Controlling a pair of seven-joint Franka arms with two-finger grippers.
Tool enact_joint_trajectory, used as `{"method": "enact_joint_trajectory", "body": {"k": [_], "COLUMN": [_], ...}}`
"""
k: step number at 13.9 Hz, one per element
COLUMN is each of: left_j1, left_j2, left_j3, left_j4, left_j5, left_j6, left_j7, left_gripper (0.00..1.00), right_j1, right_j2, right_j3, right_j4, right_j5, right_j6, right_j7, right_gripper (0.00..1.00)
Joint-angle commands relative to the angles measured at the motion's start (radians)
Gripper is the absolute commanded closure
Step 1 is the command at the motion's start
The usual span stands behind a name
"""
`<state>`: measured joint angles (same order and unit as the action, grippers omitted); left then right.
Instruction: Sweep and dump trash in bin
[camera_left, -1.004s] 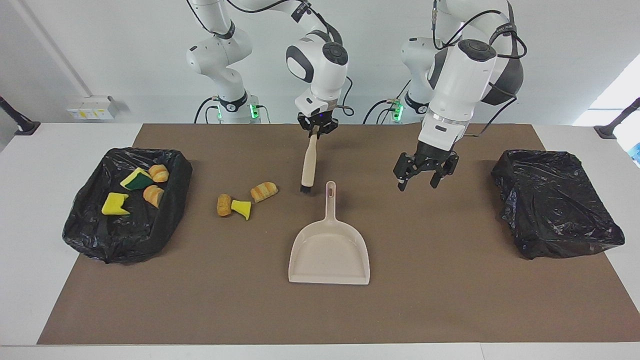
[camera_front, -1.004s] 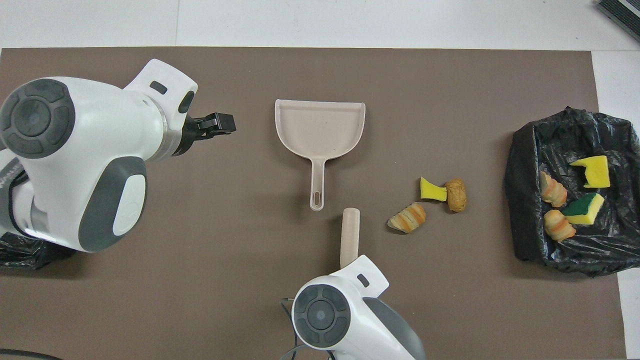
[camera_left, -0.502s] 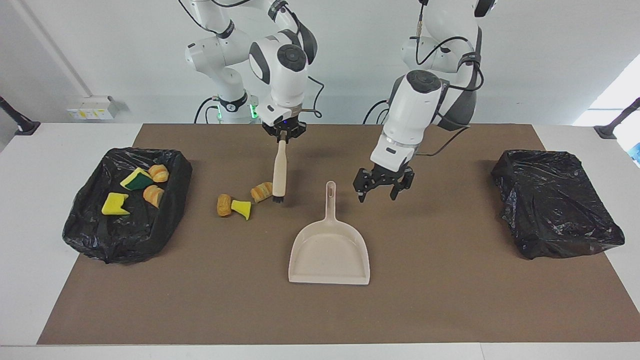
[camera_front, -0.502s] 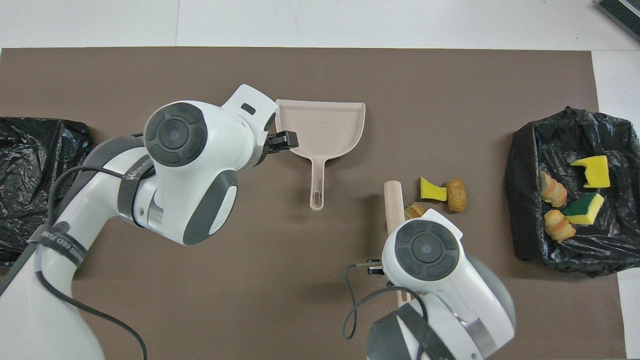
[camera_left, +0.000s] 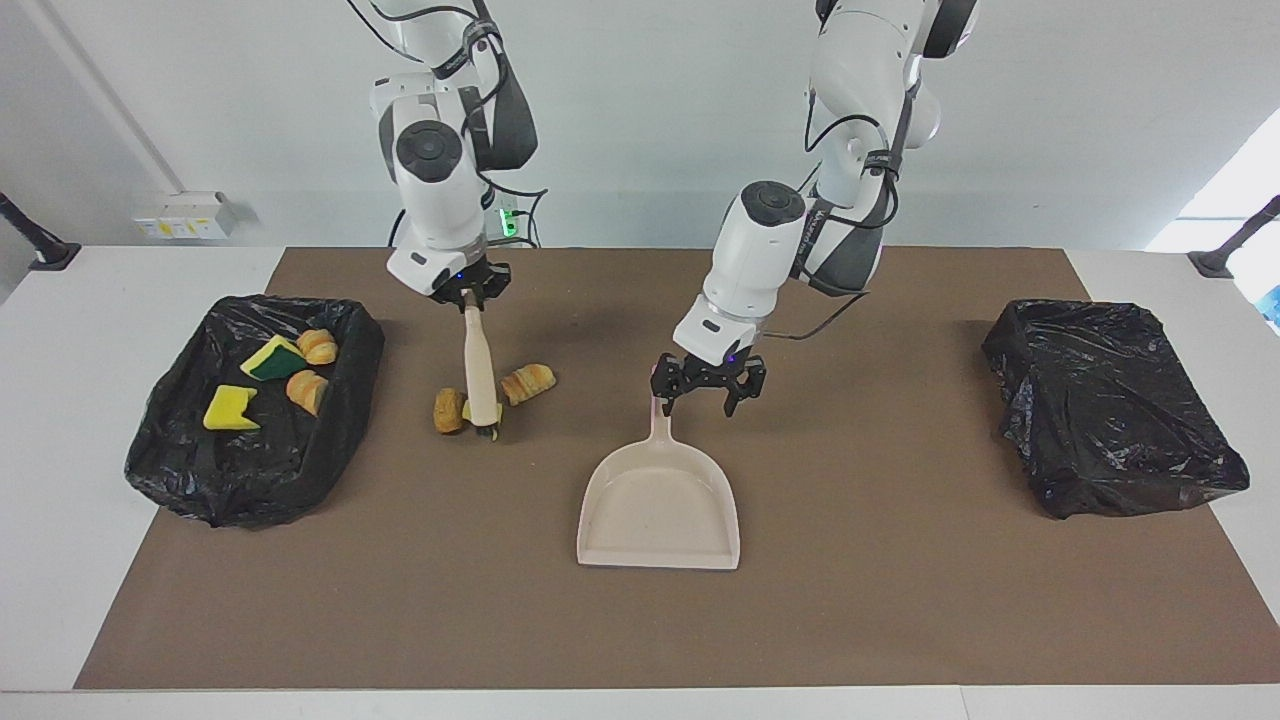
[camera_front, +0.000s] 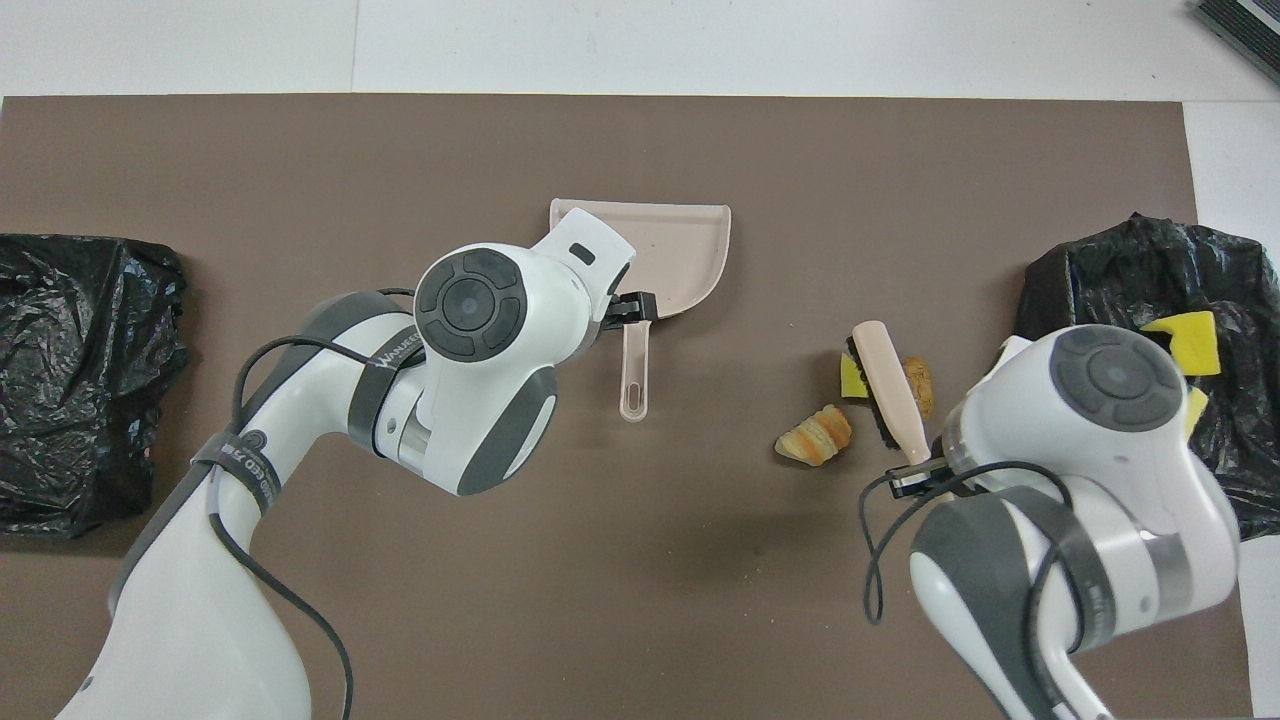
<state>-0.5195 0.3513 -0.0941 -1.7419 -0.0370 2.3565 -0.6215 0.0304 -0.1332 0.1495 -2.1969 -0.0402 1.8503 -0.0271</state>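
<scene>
Right tool (camera_left: 468, 297) grips the top of a beige hand brush (camera_left: 481, 375) whose dark bristles hang above three scraps on the brown mat of the bench: a yellow sponge piece (camera_front: 852, 380), an orange-tan bread-like chunk (camera_left: 448, 410) and a striped bread-like roll (camera_left: 527, 383). Left tool (camera_left: 708, 388) hangs with its fingers apart over the handle of a beige plastic dustpan (camera_left: 658, 505), not yet closed on it. The sweeping step looks to be starting; next, the left tool would likely need to drop and close on the handle so the pan can be brought beside the scraps, from which it lies well apart. Four more pieces of trash already lie in the black-bagged bin (camera_left: 180, 460) at the right arm's end; a second black bag (camera_left: 1110, 420) sits at the left arm's end. The roll lies between brush and pan.
</scene>
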Motion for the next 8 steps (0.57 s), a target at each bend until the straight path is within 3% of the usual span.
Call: {"method": "enact_joint_trajectory", "body": {"k": [1,6,7,8], "left_j1": [-0.058,-0.091,-0.103,-0.1], "left_j2": [0.052,0.06,0.057,0.057], "left_j3": [0.014,0.014,0.016,0.016], "left_j4": [0.021,-0.001,-0.013,-0.013], "left_j5": [0.019,0.042,0.043,0.045], "left_j6": [0.024,0.003,0.001,0.0], "left_j7": [0.0,0.034,0.036,0.037], "left_gripper": [0.0,0.0,0.08,0.31], "right_j1": [-0.127,-0.242,-0.248,-0.248], "right_j2": [-0.019,-0.016,-0.019,-0.022], "right_j3": [0.015,0.015,0.015,0.015], "right_j4": [-0.009,-0.044,-0.072,-0.093], "right_j5": [-0.015,-0.014,-0.014,-0.012], "right_j6": [0.023,0.082,0.119,0.142], "right_j7": [-0.172,-0.324,-0.326,-0.324], "right_gripper": [1.0,1.0,1.0,1.0]}}
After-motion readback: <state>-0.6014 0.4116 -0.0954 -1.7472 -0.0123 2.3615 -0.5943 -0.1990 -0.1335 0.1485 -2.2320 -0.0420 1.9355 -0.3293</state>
